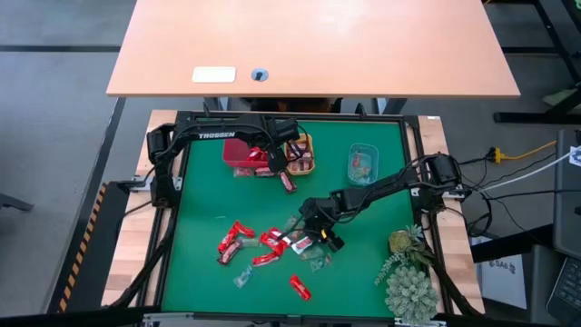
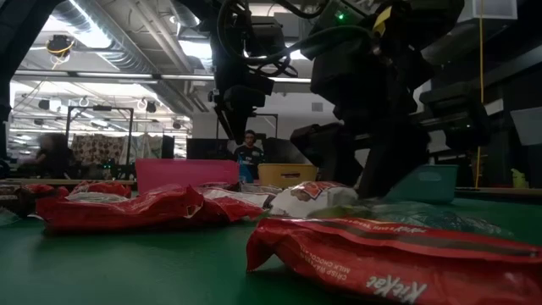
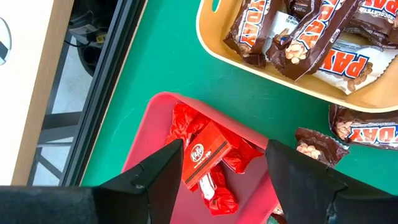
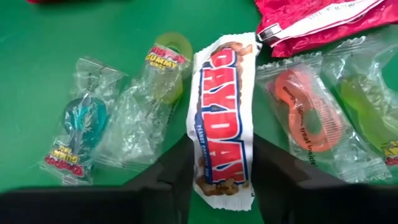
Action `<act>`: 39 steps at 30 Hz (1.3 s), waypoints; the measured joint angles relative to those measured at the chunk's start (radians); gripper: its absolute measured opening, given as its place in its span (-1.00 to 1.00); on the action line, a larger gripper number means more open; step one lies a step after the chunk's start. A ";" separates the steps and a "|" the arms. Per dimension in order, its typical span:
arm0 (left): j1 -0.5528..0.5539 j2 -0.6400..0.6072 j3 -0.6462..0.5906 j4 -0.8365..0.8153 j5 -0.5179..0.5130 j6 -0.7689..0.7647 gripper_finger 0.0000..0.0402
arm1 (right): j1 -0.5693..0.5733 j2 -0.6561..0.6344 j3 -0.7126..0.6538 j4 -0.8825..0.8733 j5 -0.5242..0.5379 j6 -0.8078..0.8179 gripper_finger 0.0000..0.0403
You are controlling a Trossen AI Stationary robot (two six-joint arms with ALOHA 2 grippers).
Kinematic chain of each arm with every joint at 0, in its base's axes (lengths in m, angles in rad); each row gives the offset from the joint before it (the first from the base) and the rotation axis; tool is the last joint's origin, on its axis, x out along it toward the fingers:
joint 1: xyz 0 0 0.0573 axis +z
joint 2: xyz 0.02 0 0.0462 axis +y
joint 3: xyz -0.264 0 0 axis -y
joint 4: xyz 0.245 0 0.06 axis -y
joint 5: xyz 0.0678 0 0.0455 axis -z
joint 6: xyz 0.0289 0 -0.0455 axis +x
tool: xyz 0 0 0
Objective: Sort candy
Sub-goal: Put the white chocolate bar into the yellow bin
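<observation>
The right claw [image 4: 221, 177] narrows around a white candy bar [image 4: 222, 118] on the bench [image 4: 74, 31]. The left claw [image 3: 221, 171] hangs wide over the red tray [image 3: 149, 124]. A centred, firm pinch should avoid snagging neighbouring clear wrappers.

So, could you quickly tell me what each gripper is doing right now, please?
Left gripper: open above the red tray, holding nothing.
Right gripper: jaws straddling a PayDay bar, not yet clamped.

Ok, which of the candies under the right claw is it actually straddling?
The white PayDay bar, lying lengthwise between the right claw's fingers. The clear gummy-ring packets, green and orange, lie outside the fingers.
</observation>
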 joint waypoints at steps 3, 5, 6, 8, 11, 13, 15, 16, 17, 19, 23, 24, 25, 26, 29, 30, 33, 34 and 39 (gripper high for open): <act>0.000 0.000 0.000 0.000 0.000 0.005 0.11 | 0.000 -0.001 0.000 0.000 0.000 0.000 -0.43; 0.000 0.000 0.000 0.000 -0.005 0.005 0.11 | 0.000 -0.002 0.000 0.000 0.000 0.000 -0.45; 0.000 0.000 0.000 0.000 -0.008 0.006 0.11 | 0.000 -0.002 0.000 0.000 0.000 0.000 -0.45; 0.000 -0.006 0.001 -0.010 -0.008 0.007 0.11 | 0.000 -0.002 0.000 0.000 0.000 0.000 -0.45; 0.000 -0.030 0.013 -0.016 -0.021 0.007 0.11 | 0.000 -0.005 0.001 -0.005 0.001 0.000 -0.44; -0.002 -0.055 0.019 -0.021 -0.033 0.008 0.11 | 0.000 -0.008 0.001 -0.012 0.015 -0.001 -0.43; -0.002 -0.082 0.025 -0.027 -0.034 0.008 0.11 | 0.000 -0.020 0.000 -0.026 0.032 -0.002 -0.43; -0.002 -0.100 0.025 -0.030 -0.033 0.008 0.11 | 0.000 -0.026 0.000 -0.026 0.041 -0.002 -0.43; -0.002 -0.118 0.025 -0.038 -0.033 0.008 0.11 | 0.000 -0.035 0.000 -0.030 0.054 -0.002 -0.43; -0.002 -0.156 0.025 -0.063 -0.033 0.008 0.11 | 0.002 -0.053 0.000 -0.041 0.082 -0.003 -0.43; -0.011 -0.232 0.026 -0.130 -0.030 0.002 0.11 | 0.002 -0.101 0.000 -0.045 0.128 -0.002 -0.43; -0.017 -0.250 0.026 -0.147 -0.028 0.000 0.11 | 0.002 -0.115 0.000 -0.044 0.133 -0.003 -0.43; -0.025 -0.269 0.026 -0.162 -0.027 -0.001 0.11 | 0.002 -0.129 0.000 -0.042 0.134 -0.002 -0.43; -0.033 -0.292 0.026 -0.180 -0.025 -0.001 0.11 | 0.002 -0.142 0.000 -0.042 0.135 -0.002 -0.43; -0.071 -0.347 0.026 -0.211 -0.025 -0.038 0.11 | 0.000 -0.184 0.000 -0.039 0.140 -0.002 -0.43; -0.086 -0.364 0.026 -0.224 -0.025 -0.051 0.11 | 0.000 -0.198 0.000 -0.035 0.146 -0.002 -0.43; -0.141 -0.415 0.026 -0.251 -0.026 -0.100 0.11 | 0.000 -0.239 0.001 -0.031 0.208 -0.002 -0.43; -0.160 -0.432 0.026 -0.258 -0.026 -0.116 0.11 | 0.000 -0.250 0.001 -0.030 0.235 -0.002 -0.43; -0.268 -0.507 -0.012 -0.265 -0.026 -0.208 0.11 | 0.000 -0.308 0.001 -0.026 0.376 -0.023 -0.43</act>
